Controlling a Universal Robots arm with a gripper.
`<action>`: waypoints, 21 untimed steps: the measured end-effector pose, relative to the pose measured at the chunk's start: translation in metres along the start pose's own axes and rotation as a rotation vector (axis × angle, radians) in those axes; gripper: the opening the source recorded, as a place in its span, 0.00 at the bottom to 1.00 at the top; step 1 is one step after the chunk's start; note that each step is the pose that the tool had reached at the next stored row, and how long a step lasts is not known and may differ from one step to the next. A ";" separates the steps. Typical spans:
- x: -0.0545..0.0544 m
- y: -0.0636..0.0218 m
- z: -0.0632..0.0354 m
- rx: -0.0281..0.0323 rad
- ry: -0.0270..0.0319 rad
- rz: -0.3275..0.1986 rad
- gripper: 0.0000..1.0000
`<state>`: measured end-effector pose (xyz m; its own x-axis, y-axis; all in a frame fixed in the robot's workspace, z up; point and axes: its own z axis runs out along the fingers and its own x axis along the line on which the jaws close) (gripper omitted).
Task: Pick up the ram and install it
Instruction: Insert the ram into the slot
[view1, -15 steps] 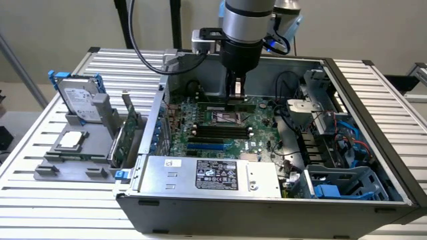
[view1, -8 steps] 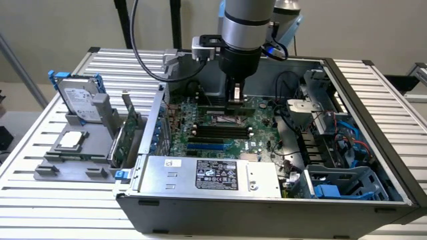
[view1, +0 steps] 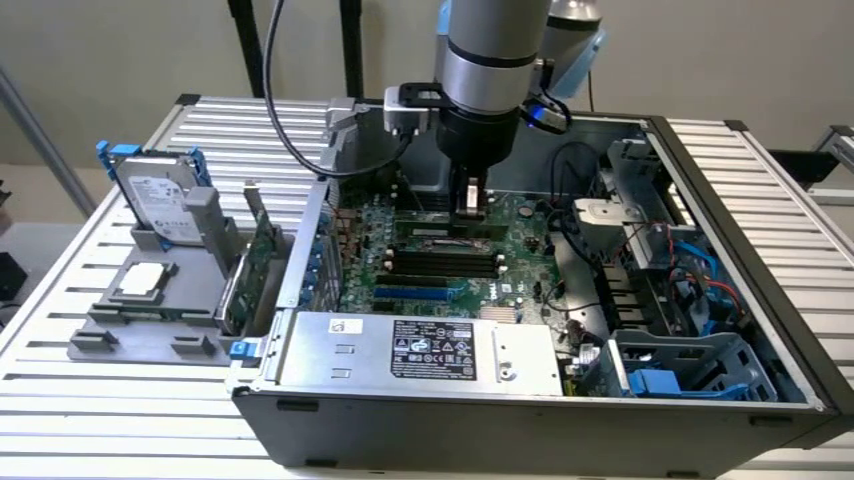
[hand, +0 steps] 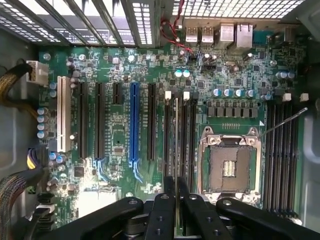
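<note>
My gripper (view1: 467, 208) hangs inside the open computer case (view1: 747, 300), low over the green motherboard (view1: 514, 250). It is shut on the ram (hand: 176, 145), a thin green stick that the wrist view shows edge-on between the two black fingers (hand: 167, 200). The stick runs lengthwise above a group of black memory slots with white end clips (hand: 186, 130), between the long black card slots and the CPU socket (hand: 230, 167). I cannot tell whether its lower edge touches a slot.
A blue card slot (hand: 134, 125) and a white slot (hand: 62, 115) lie beside the black ones. More memory slots (hand: 281, 155) sit past the socket. The power supply (view1: 427, 350), cables (view1: 587, 230) and drive cage (view1: 681, 370) crowd the case. Outside stand a hard drive (view1: 160, 205) and a green expansion card (view1: 256, 265).
</note>
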<state>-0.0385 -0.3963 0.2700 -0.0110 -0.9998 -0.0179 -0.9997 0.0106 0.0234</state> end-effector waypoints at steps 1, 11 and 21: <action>0.000 -0.0001 0.0019 0.0001 -0.0001 0.000 0.00; 0.000 -0.0005 0.0200 0.0000 0.0021 0.002 0.00; 0.001 0.0001 0.0361 0.0003 0.0164 0.005 0.00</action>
<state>-0.0395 -0.3963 0.2338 -0.0158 -0.9999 -0.0013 -0.9996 0.0158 0.0231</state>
